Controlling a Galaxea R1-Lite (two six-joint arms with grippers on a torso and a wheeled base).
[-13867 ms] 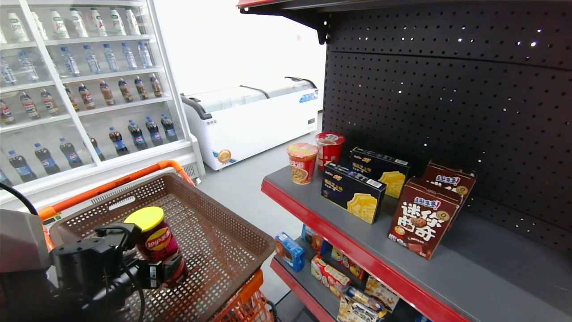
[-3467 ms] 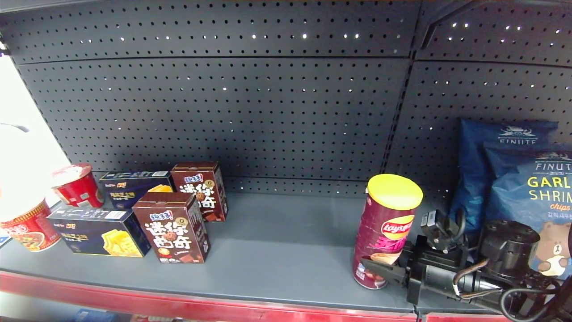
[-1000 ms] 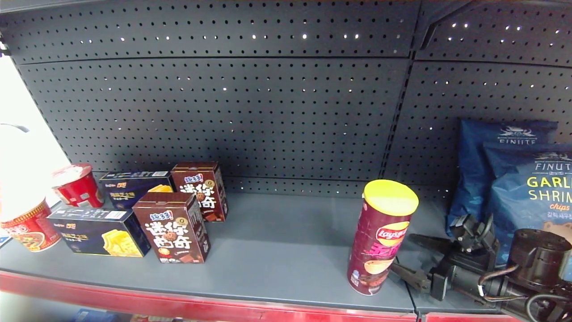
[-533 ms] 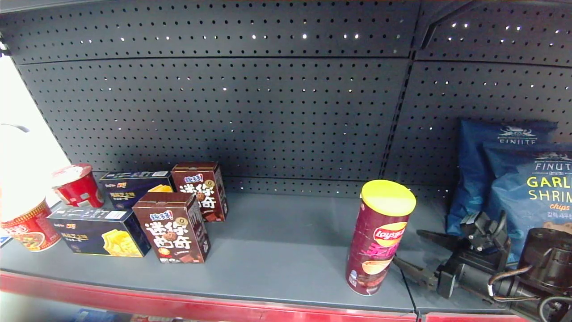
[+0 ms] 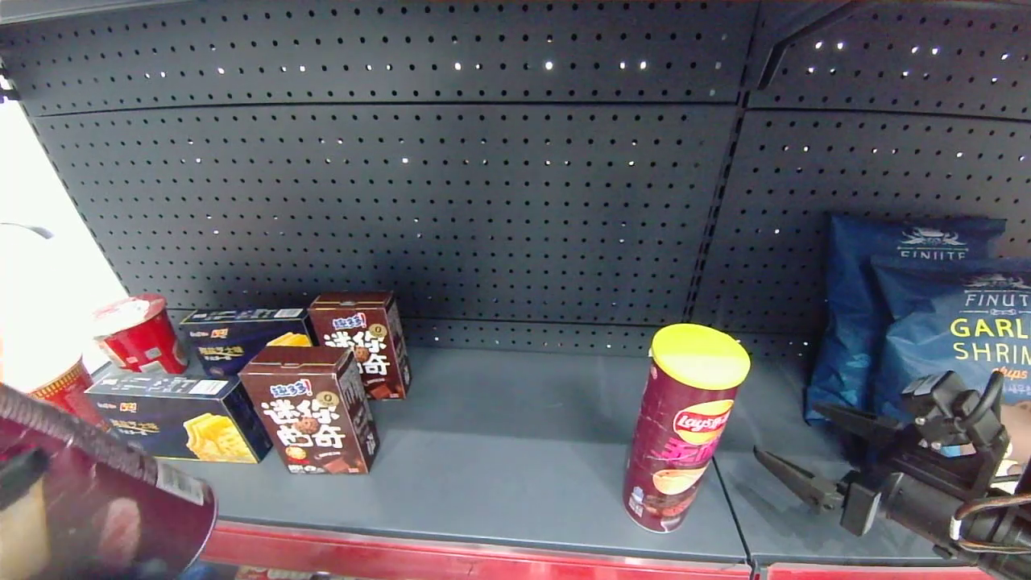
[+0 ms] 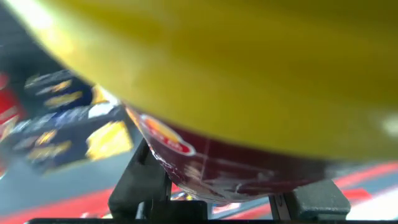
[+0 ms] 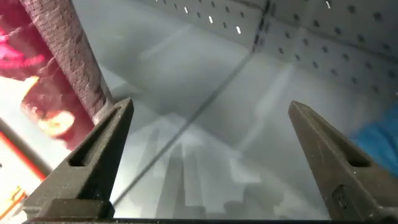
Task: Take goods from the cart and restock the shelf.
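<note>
A maroon chip can [image 5: 685, 427] with a yellow lid stands upright on the grey shelf [image 5: 499, 459], near its front edge. My right gripper [image 5: 785, 432] hangs open just to the right of it, clear of the can. In the right wrist view the right gripper [image 7: 210, 106] has both fingers spread, with the can [image 7: 43, 68] off to one side. A second maroon can [image 5: 97, 507] rises at the lower left corner, in front of the shelf's red edge. The left wrist view shows this can [image 6: 236, 168] with its yellow lid close up, my left gripper [image 6: 224, 193] shut on its body.
Brown cookie boxes [image 5: 310, 407], navy boxes [image 5: 181, 419] and red cup noodles [image 5: 137, 332] fill the shelf's left end. Blue chip bags [image 5: 950, 322] lean at the right, just behind my right gripper. A bare stretch of shelf lies between the boxes and the standing can.
The view turned from the cart to the shelf. My right gripper opened off the standing can and drew back rightward. A second can in my left gripper has come up at the lower left.
</note>
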